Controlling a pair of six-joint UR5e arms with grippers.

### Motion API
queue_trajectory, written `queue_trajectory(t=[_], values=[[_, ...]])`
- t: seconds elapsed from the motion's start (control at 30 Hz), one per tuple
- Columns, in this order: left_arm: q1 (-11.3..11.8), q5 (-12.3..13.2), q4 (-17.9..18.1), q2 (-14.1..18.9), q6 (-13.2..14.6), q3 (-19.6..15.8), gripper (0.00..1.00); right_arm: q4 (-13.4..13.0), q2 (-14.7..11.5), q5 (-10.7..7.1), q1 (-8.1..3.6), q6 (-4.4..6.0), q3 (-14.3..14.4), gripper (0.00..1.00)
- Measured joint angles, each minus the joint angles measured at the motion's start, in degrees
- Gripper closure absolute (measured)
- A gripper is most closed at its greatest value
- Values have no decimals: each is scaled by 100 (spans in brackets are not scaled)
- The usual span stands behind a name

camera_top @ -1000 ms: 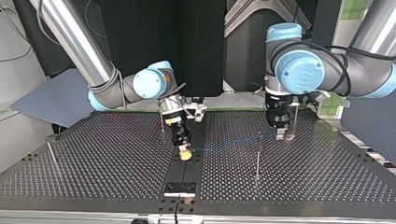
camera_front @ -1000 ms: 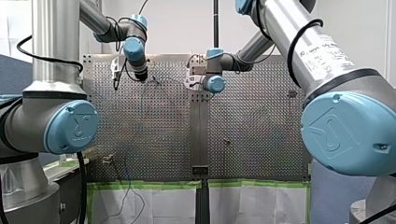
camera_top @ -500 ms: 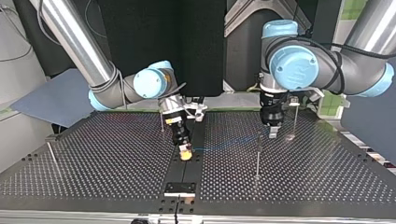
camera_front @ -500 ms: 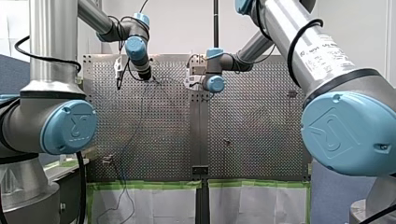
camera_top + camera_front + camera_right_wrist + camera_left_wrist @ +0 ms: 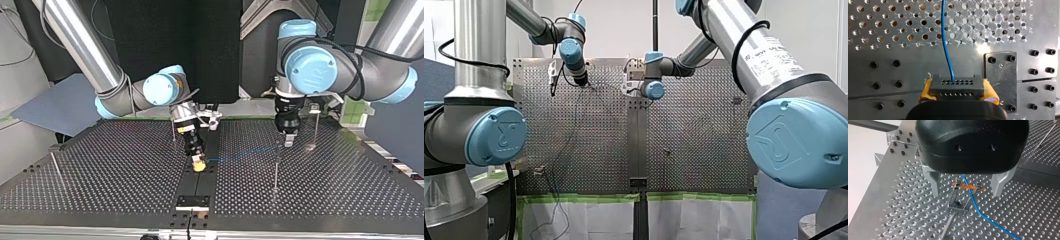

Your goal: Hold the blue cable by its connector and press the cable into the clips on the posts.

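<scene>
Our right claw (image 5: 957, 92) is closed on the grey connector (image 5: 956, 85), with its yellow pads (image 5: 926, 91) pressed against the block's two ends. The blue cable (image 5: 946, 42) leaves the connector and runs straight ahead of this claw over the perforated table (image 5: 885, 67). Our left claw (image 5: 966, 192) hangs spread wide and holds nothing. Between its metal fingers (image 5: 934, 182) stands a post (image 5: 950, 220) with an orange clip (image 5: 968, 186), and the cable crosses that clip. We cannot tell whether it is seated. We judge the connector hold done and this clip in hand. A far post (image 5: 55, 165), well apart from both claws, shows no cable.
</scene>
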Motion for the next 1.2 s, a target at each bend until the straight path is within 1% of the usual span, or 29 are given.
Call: queue_trajectory(t=[0.67, 0.87, 1.03, 1.2], values=[[-64, 34, 3, -1, 30, 1, 0, 1, -1, -1, 3, 1, 0, 100], [-65, 15, 55, 0, 206, 1, 0, 1, 1, -1, 4, 7, -1, 100], [-65, 9, 105, 0, 434, 1, 0, 1, 1, -1, 6, 6, 0, 100], [-100, 20, 290, -2, 693, 2, 0, 0, 1, -1, 15, 0, 0, 100]])
